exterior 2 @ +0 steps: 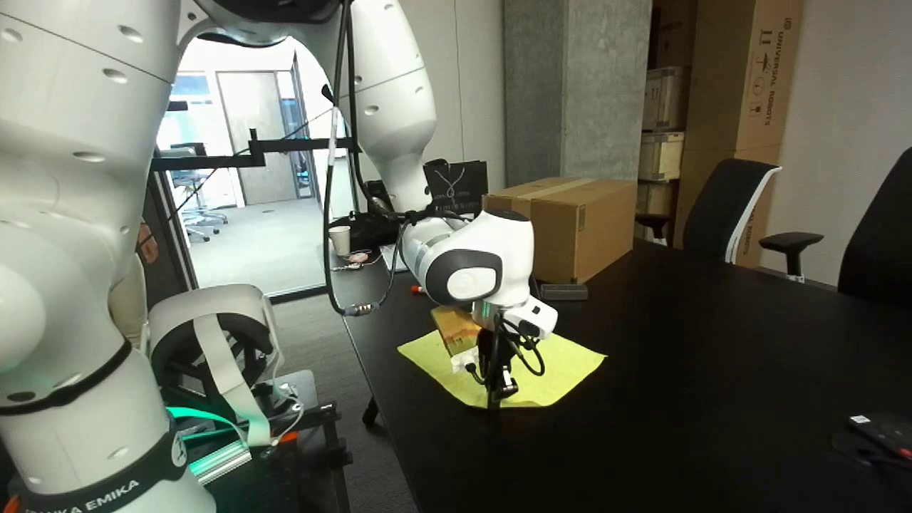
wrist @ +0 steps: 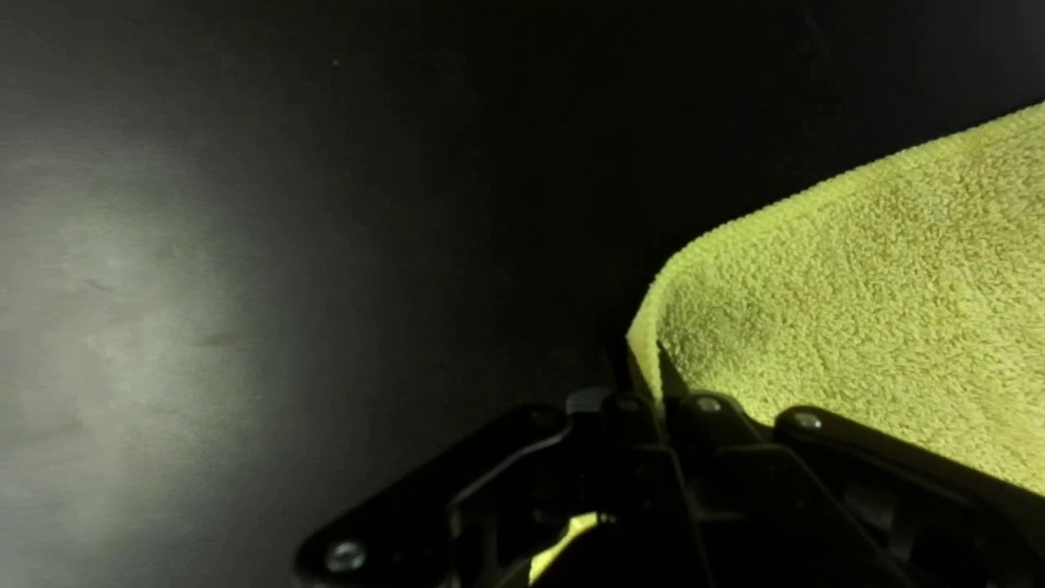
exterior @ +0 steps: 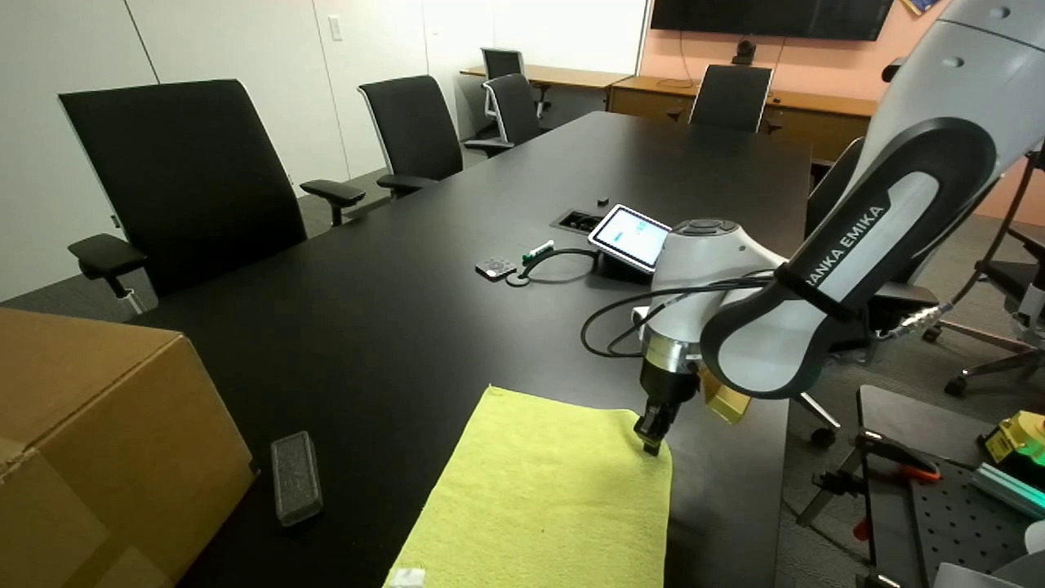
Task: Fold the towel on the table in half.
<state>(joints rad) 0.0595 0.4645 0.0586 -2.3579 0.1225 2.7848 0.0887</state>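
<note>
The tool (wrist: 647, 367) (jaws together) pinches the towel (exterior: 555, 482) at one corner.

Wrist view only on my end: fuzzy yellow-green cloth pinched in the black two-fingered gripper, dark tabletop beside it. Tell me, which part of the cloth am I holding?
Observer: In an exterior view, the black two-fingered gripper is at one corner of the light yellow-green rectangular cloth.
Operator: Is the rest bunched up?
Observer: No, in both exterior views the part that shows lies spread out on the long black matte table.
Operator: Anything bulky nearby?
Observer: Yes, a brown cardboard box stands on the table, apart from the cloth.
</note>
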